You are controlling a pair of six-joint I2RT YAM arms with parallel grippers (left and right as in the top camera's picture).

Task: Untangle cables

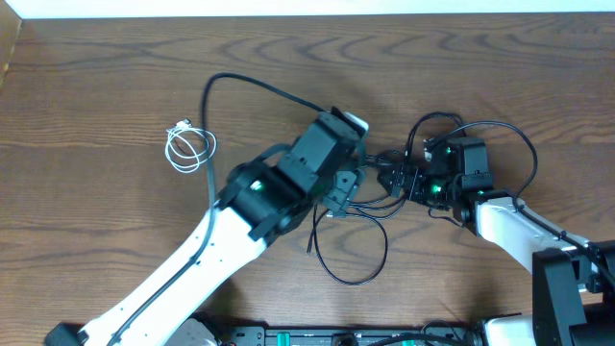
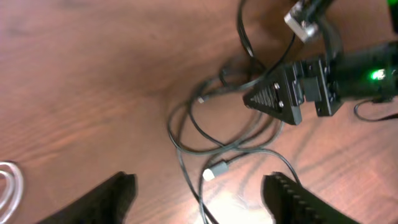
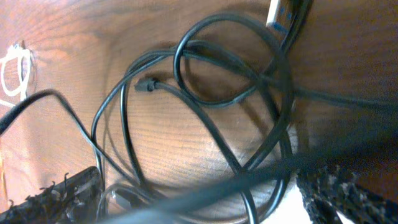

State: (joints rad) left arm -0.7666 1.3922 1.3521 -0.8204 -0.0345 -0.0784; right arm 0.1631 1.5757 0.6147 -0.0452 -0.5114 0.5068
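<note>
The black cable [image 1: 352, 252] lies in tangled loops on the wooden table between the two arms, with one wide loop toward the front edge. My left gripper [image 2: 199, 182] hangs open above it; a strand with a pale plug end [image 2: 215, 172] lies on the table between its fingers, untouched. In the overhead view the left gripper [image 1: 344, 192] faces the right gripper [image 1: 394, 178] at close range. My right gripper [image 3: 199, 180] is open low over crossed black loops [image 3: 217, 81] and a small black plug [image 3: 147, 84]. The white cable [image 1: 189, 148] lies coiled apart, to the left.
A thicker black arm wire [image 1: 252, 86] arcs from the left arm's side to its wrist. More arm wires [image 1: 490, 130] loop over the right wrist. The right gripper's ribbed finger [image 2: 278, 98] shows in the left wrist view. The white table edge [image 1: 307, 8] runs along the back.
</note>
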